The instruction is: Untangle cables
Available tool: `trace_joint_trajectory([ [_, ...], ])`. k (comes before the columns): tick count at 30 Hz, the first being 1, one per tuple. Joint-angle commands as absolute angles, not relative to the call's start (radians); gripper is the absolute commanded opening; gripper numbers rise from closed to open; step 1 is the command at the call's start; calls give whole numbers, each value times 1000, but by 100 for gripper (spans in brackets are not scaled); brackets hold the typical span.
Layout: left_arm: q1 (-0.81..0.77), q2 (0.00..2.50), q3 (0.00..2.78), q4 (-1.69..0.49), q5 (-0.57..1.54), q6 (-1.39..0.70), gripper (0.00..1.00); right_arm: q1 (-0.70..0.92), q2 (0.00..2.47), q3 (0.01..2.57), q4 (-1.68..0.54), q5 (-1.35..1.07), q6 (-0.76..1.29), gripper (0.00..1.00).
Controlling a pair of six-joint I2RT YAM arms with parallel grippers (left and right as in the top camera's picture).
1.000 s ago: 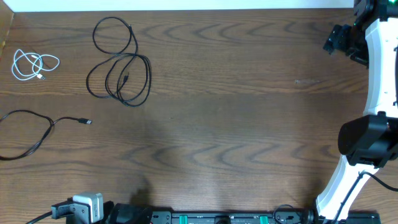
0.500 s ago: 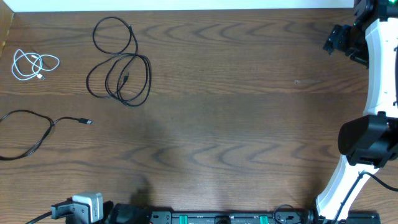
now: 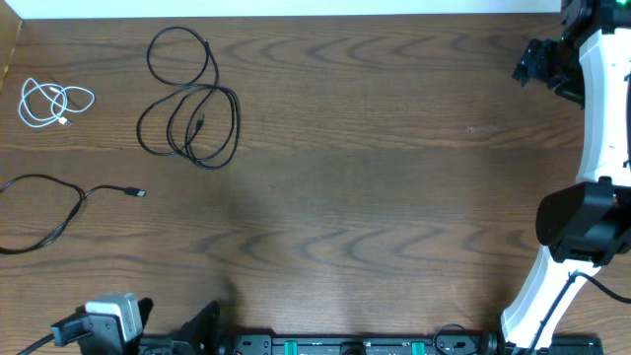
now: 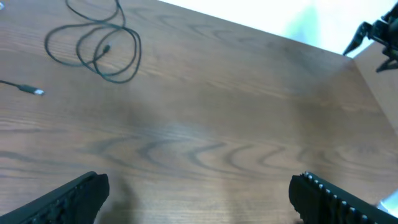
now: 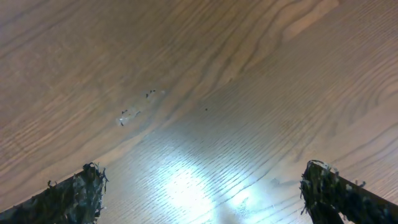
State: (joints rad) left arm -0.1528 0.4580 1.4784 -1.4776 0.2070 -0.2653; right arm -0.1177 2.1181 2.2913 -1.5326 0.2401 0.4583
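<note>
A black cable [image 3: 238, 116] lies in loose overlapping loops at the table's far left, and shows again in the left wrist view [image 4: 104, 50]. A second black cable [image 3: 74, 202] trails off the left edge, its plug [image 4: 34, 91] pointing right. A small white cable [image 3: 54, 102] is bundled at the far left edge. My left gripper [image 4: 199, 183] is open over bare wood near the front edge, nothing between its fingers. My right gripper [image 5: 202, 173] is open high over bare wood at the far right corner [image 3: 529, 67], away from all cables.
The left arm's wrist [image 3: 104, 320] sits at the front left edge beside a black rail [image 3: 355, 345] along the front. The white right arm [image 3: 596, 148] runs up the right side. A pale wall borders the table's back edge [image 3: 296, 8].
The left wrist has shifted a little to the left along the front edge and turned. The cables and the right arm have not moved.
</note>
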Motion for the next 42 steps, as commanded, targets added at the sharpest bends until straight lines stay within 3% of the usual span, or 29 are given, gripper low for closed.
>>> trace_joint_trajectory([
  [1, -154, 457, 1472, -1471, 170, -264, 98, -114, 2123, 2294, -1533, 256, 447, 99],
  [42, -154, 457, 1454, -1437, 75, -263, 98, -113, 2123, 2294, -1534, 256, 447, 99],
])
